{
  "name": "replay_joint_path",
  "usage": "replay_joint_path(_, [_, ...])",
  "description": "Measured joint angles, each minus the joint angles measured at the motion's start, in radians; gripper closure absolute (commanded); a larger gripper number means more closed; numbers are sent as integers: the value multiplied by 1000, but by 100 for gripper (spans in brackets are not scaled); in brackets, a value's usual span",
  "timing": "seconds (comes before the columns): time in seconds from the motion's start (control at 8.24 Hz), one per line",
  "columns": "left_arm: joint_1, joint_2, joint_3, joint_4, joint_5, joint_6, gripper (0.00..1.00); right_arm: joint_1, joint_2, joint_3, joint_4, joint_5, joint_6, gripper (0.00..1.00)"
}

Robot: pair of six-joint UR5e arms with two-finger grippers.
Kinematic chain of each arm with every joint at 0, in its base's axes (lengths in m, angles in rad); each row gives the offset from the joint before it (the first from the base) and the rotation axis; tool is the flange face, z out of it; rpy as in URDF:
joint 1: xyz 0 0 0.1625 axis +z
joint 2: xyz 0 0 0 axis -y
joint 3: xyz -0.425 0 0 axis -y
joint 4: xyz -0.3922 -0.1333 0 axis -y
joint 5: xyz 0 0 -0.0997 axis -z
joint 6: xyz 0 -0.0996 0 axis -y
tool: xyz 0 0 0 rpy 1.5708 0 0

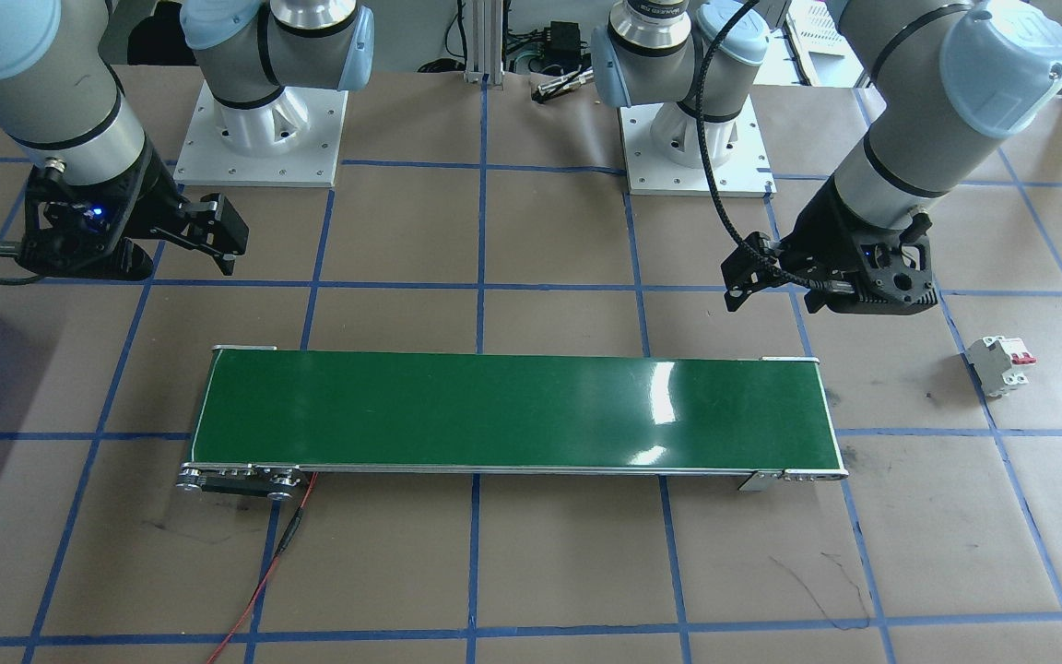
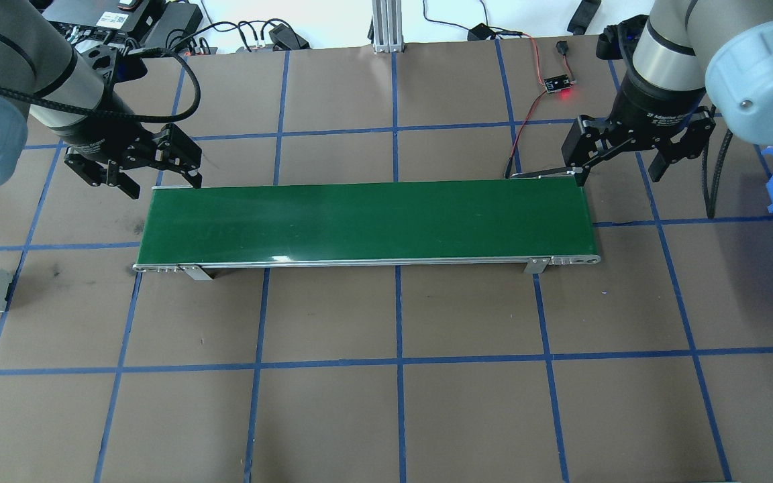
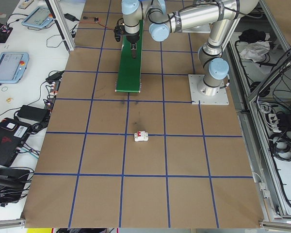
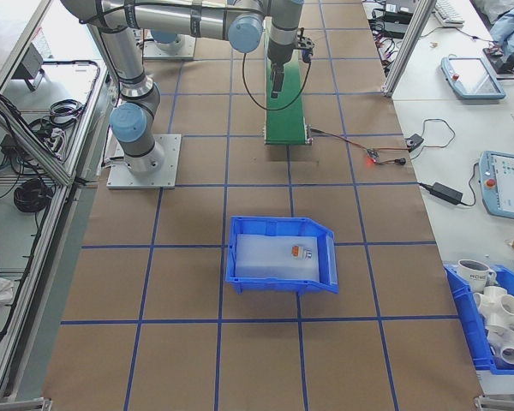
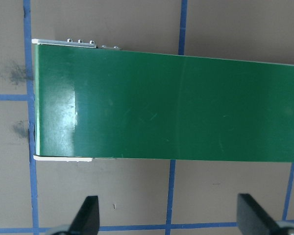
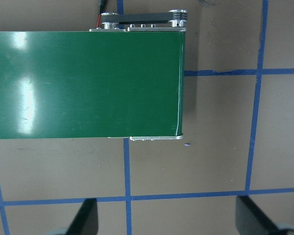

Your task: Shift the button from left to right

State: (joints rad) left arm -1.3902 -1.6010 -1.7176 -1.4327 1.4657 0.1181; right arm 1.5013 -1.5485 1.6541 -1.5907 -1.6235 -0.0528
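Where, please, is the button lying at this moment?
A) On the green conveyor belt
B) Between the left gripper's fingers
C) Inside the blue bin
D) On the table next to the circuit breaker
C: in the exterior right view the button lies inside the blue bin, while the conveyor belt is bare and the left gripper and right gripper hang open and empty.

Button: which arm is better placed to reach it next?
Probably right. What seems to be the button lies in the blue bin on the robot's right; the open right gripper hovers nearer than the left gripper.
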Motion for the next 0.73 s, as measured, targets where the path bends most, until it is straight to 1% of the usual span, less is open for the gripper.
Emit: replay_joint_path(0.73, [11, -1, 0, -1, -7, -4, 0, 2, 1, 1, 0, -2, 5, 0])
